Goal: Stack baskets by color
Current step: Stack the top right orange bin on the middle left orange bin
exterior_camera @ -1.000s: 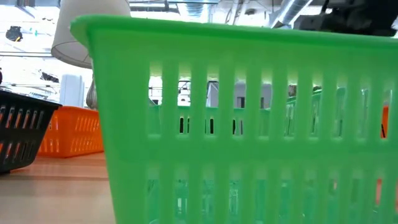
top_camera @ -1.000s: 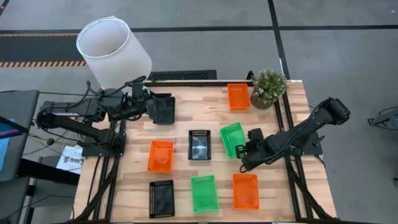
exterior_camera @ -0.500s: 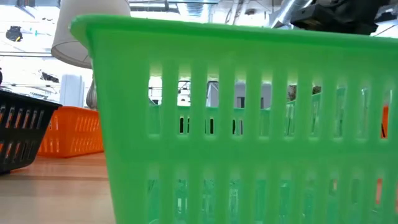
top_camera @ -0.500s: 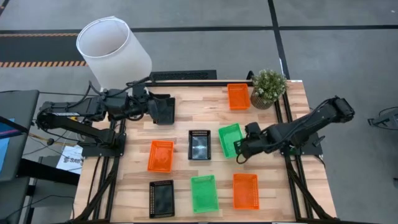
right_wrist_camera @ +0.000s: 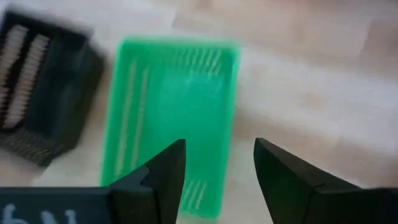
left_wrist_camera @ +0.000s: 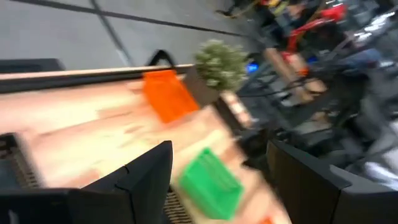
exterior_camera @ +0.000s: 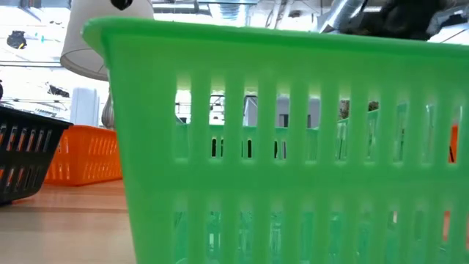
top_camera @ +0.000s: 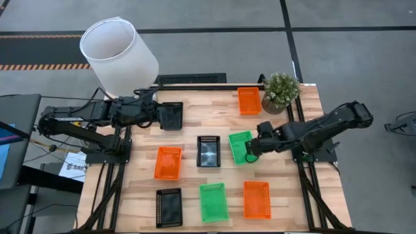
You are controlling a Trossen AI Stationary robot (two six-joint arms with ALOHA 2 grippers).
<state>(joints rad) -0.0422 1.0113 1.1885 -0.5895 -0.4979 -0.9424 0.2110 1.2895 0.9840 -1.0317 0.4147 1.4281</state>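
Taking the black basket at the middle of the table (top_camera: 208, 151) as landmark, a green basket (top_camera: 242, 147) is seen just beside it on the side of the right arm, slightly skewed and lying flat on the wooden table (top_camera: 195, 117). The right gripper (top_camera: 249, 151) is held over that green basket's edge farther from the landmark; in the right wrist view its two dark fingers (right_wrist_camera: 163, 171) are spread apart with nothing between them, and the green basket (right_wrist_camera: 171, 118) and the black one (right_wrist_camera: 43, 93) are seen below them, so the claw is released. On the landmark's other side an orange basket (top_camera: 168, 162) is placed, and nearer the table's front edge a second black basket (top_camera: 169, 207), a second green basket (top_camera: 213, 201) and a second orange basket (top_camera: 257, 199) are lined up. Toward the back edge from the landmark a third orange basket (top_camera: 248, 101) is set just beside a potted plant (top_camera: 281, 91). The left gripper (top_camera: 170, 114) is found at the back left of the landmark, partly open by a third black basket, near a white lampshade (top_camera: 118, 55). The low view is filled by the wall of a green basket (exterior_camera: 293, 147).
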